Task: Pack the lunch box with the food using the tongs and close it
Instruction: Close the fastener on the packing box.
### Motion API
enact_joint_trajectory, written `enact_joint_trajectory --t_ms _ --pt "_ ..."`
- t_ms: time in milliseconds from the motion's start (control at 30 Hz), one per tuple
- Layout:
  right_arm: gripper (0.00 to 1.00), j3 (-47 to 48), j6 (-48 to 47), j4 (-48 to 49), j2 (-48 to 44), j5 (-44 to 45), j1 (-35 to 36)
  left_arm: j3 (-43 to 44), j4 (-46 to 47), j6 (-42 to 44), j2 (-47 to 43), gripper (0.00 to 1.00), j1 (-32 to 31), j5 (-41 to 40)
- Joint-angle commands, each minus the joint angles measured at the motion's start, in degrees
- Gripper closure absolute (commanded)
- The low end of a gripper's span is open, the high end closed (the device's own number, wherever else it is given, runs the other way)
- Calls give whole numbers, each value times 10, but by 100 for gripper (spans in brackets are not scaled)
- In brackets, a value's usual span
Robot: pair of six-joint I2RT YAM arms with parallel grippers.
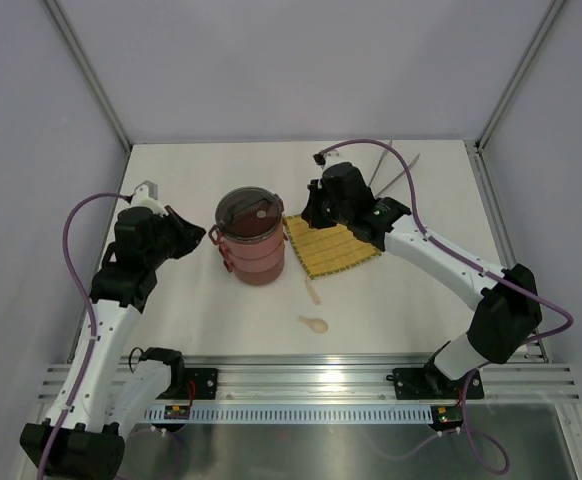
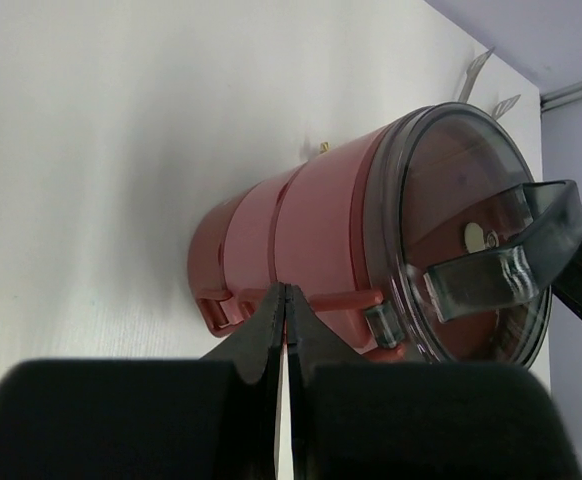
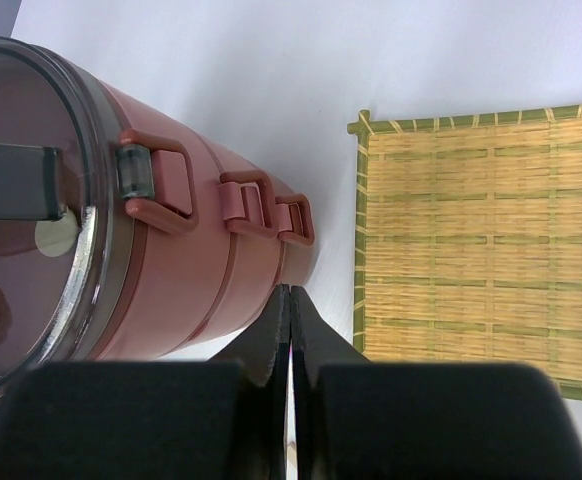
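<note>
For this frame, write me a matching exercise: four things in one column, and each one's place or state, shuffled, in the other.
1. lunch box
2. woven mat
3. tongs
4. left gripper

A. at the far side of the table, behind the right arm
B. shut, holding nothing
C. stacked upright, see-through lid on
D. lying flat beside the lunch box

Pairs: 1-C, 2-D, 3-A, 4-B

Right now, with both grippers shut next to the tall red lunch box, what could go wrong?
The round dark-red stacked lunch box stands tall and narrow between the shut left gripper and right gripper; a sideways nudge might tip it. I cannot tell whether its red side clips are fully latched, so lifting could separate the tiers.
</note>
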Motion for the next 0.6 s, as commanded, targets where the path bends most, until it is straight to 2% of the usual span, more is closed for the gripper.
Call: enact_joint_trajectory --t_ms 0,267,400,567 --pt "100 13 4 8 -7 -3 -1 -29 59 -23 16 100 -7 40" --pt "100 22 6 2 0 -5 0 -45 111 -18 66 100 -20 49" --pt "100 23 4 -4 -5 1 0 -20 74 10 48 100 -20 21" --pt "100 23 4 -5 -6 2 0 18 -21 47 8 100 -20 -38"
